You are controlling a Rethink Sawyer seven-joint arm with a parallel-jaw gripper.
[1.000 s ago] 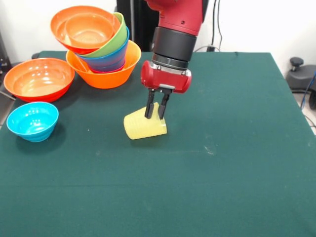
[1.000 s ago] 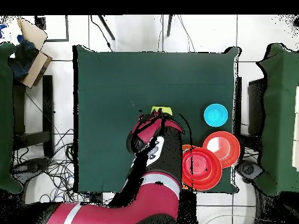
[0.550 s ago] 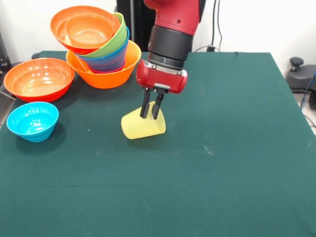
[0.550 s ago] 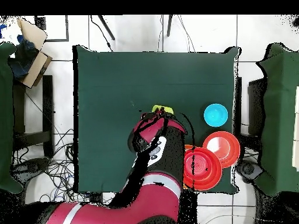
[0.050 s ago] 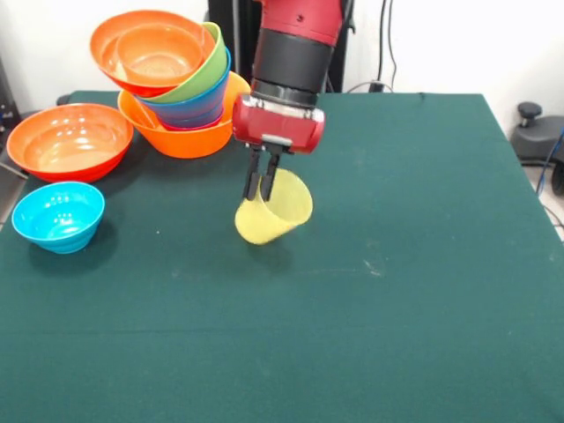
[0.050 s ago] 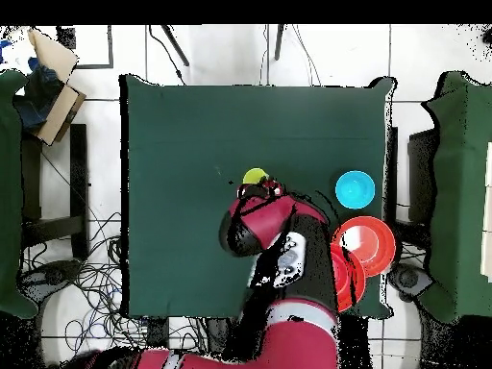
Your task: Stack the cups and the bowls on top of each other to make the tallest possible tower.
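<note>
Op: Tumbler (image 5: 273, 210) is hanging tilted just above the green table (image 5: 423, 291), near the middle, pinched at its rim by the gripper (image 5: 261, 187); I am reading the two fingers as pressed together on the near wall, one inside and one outside.

Obs: Which way is it pointing?

Op: Mouth is facing up and toward the picture's right, base down and left; the long axis is leaning, not upright. In the overhead view only a yellow patch (image 6: 255, 177) is showing past the wrist.

Obs: How are you handling the lift?

Op: I am judging a rim pinch on thin plastic as slippery, so I am planning a slow raise, letting the swing settle before travelling.

Obs: Going outward?

Op: Cyan bowl (image 5: 58, 215) is sitting alone at the left, the red-orange bowl (image 5: 70, 141) beyond it. Farthest, the tower (image 5: 176, 84) is leaning: light-orange base, blue and lime green nested, a tilted orange bowl on top. I am aiming to clear that high rim well, since the pile looks easy to topple.
</note>
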